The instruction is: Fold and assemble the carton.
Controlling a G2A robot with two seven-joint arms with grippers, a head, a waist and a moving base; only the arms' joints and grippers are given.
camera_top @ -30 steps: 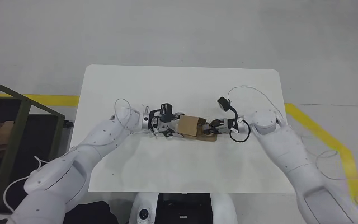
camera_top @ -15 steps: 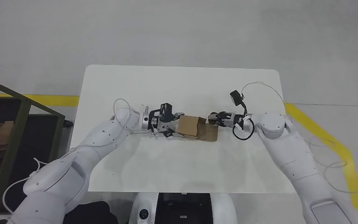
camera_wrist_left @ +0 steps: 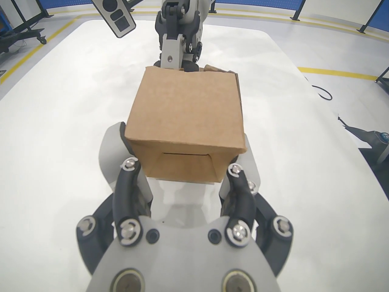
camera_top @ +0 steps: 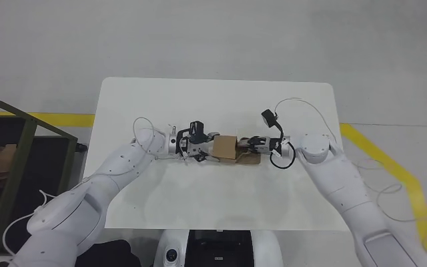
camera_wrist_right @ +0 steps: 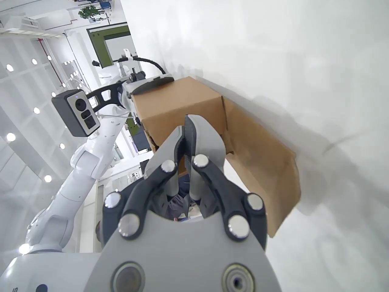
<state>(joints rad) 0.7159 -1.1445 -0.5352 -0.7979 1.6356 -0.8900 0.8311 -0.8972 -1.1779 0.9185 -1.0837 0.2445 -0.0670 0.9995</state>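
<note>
At mid-table — carton (camera_top: 225, 147) clamped between the left jaws

Top view looks down on table (camera_top: 200, 100); wrist views close, facing each other across carton (camera_wrist_left: 185, 107), shared by all.

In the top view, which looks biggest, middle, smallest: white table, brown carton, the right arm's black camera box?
Largest: white table
Then: carton
Smallest: black camera box, even though it rides higher, nearer the camera.
</note>
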